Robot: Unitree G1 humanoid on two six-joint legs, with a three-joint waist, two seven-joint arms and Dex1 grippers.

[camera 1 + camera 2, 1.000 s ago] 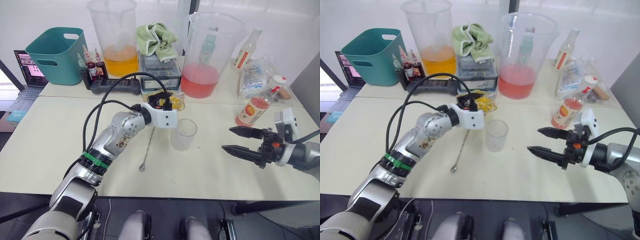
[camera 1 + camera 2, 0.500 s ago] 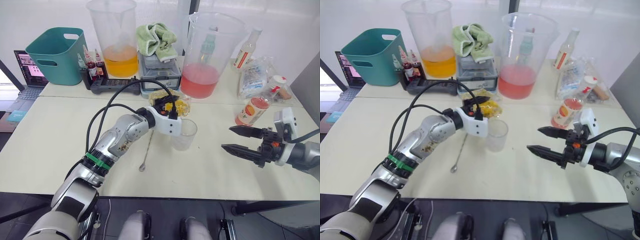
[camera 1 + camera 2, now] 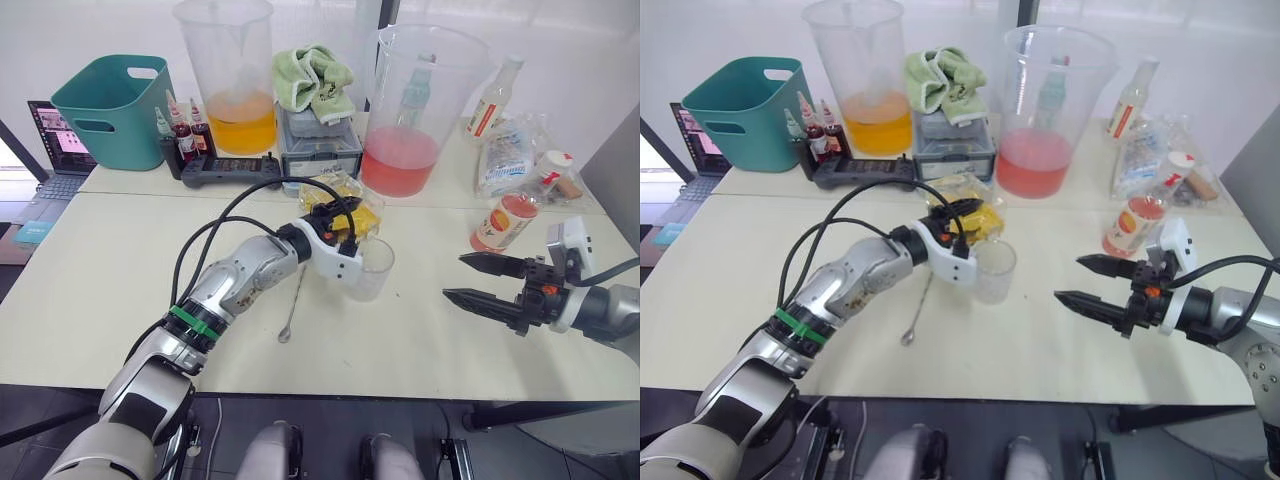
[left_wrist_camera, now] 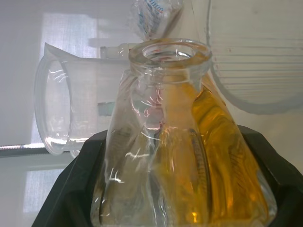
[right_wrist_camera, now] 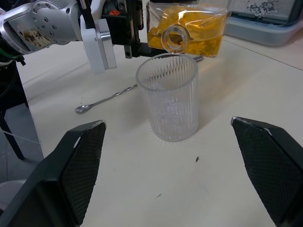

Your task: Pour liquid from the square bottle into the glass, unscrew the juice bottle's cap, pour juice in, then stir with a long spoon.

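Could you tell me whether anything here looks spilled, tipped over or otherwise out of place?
Nothing stands out. The square bottle is tilted on purpose in the left gripper, mouth at the rim of the glass; no spill shows.

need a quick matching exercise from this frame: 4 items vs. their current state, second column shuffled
Items
1. square bottle
2. glass
3. spoon
4. juice bottle

States
A. lying flat on the table, beside the left arm
B. standing capped, beyond the right gripper
C. tipped on its side in the left gripper, mouth at the glass rim
D. upright and empty

Pairs: 1-C, 2-D, 3-A, 4-B
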